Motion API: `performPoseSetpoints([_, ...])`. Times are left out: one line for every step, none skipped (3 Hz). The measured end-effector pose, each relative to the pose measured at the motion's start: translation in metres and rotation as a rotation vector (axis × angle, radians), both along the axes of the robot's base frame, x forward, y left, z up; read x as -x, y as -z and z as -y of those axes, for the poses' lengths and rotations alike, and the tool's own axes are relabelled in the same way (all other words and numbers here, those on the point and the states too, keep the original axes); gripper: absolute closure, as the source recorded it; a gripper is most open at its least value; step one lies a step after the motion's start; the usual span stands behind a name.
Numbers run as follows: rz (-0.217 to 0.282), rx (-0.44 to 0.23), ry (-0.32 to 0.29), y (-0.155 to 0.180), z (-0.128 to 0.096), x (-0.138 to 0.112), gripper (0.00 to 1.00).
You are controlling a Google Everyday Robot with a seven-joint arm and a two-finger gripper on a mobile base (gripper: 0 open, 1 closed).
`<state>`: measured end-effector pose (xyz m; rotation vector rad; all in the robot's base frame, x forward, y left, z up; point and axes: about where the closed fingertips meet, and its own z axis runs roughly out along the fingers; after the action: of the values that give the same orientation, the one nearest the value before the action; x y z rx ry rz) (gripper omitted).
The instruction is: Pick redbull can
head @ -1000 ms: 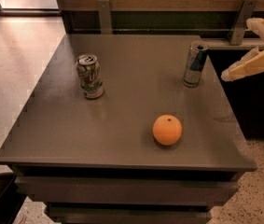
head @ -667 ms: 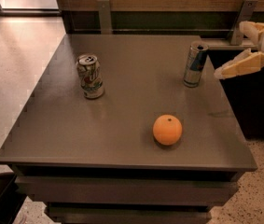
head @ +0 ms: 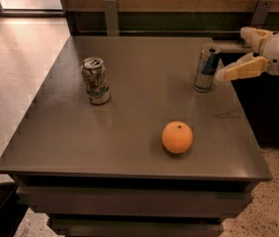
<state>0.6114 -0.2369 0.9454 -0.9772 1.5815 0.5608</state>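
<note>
The redbull can [head: 207, 68] is tall, slim and silver-and-blue, and stands upright near the back right of the grey table [head: 129, 127]. My gripper [head: 230, 53] reaches in from the right edge, just right of the can. It is open, with one cream finger [head: 242, 69] low beside the can and the other finger [head: 255, 34] farther back. The near fingertip is close to the can's side; the can is not held.
A shorter white can with green and red markings [head: 95, 80] stands at the left of the table. An orange [head: 177, 137] lies toward the front middle. A wooden wall with metal brackets runs behind the table. The floor drops away on both sides.
My gripper has moved left toward the redbull can, and its lower finger now sits next to the can. The cans and the orange have not moved.
</note>
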Motion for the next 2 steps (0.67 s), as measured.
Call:
performPoseSetpoints([-0.010,-0.026,-0.001,0.010,-0.002,-0.010,0.00])
performPoseSetpoints([-0.010,-0.062,0.002,0.020,0.004,-0.021,0.00])
